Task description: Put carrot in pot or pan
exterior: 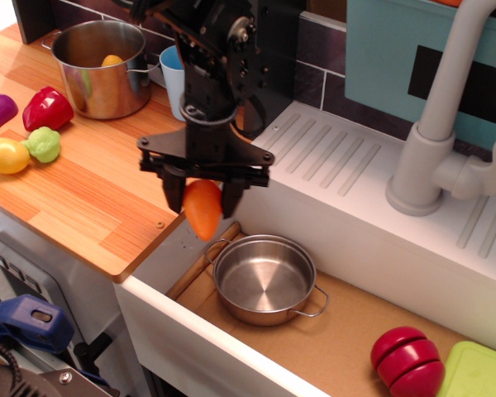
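Note:
My gripper (202, 194) is shut on the orange carrot (202, 209) and holds it in the air, tip down, over the counter's right edge. The carrot hangs up and to the left of the shallow steel pan (264, 279), which sits empty in the sink basin with its two wire loop handles showing. The carrot's top is hidden between the black fingers (175, 188).
A taller steel pot (102, 66) with a yellow item stands at the back left beside a blue cup (174, 70). Toy vegetables (25, 132) lie on the wooden counter (74, 198). A grey faucet (438, 124), a red toy (407, 360) and a green board (478, 372) are right.

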Action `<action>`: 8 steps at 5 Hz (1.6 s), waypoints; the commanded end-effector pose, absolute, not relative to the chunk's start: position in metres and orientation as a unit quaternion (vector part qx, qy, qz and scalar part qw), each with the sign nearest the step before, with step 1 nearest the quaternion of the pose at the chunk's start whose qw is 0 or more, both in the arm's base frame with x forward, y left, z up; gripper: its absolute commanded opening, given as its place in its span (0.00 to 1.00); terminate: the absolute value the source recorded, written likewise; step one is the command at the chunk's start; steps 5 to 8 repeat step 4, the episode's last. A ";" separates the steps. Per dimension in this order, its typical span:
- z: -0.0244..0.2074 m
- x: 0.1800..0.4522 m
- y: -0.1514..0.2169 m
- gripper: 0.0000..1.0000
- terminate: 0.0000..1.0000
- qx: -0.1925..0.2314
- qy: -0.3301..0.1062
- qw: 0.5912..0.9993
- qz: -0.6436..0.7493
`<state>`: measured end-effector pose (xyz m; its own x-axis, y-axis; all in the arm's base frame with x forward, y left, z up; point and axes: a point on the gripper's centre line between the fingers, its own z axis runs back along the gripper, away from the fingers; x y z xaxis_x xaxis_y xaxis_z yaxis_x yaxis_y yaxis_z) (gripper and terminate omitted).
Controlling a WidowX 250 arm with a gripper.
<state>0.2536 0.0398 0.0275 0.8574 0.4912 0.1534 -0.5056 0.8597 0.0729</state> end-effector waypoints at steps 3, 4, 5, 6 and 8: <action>0.022 0.270 0.028 1.00 0.00 0.000 -0.116 0.963 0.243; 0.022 0.270 0.028 1.00 1.00 0.000 -0.116 0.963 0.243; 0.022 0.270 0.028 1.00 1.00 0.000 -0.116 0.963 0.243; 0.022 0.270 0.028 1.00 1.00 0.000 -0.116 0.963 0.243; 0.022 0.270 0.028 1.00 1.00 0.000 -0.116 0.963 0.243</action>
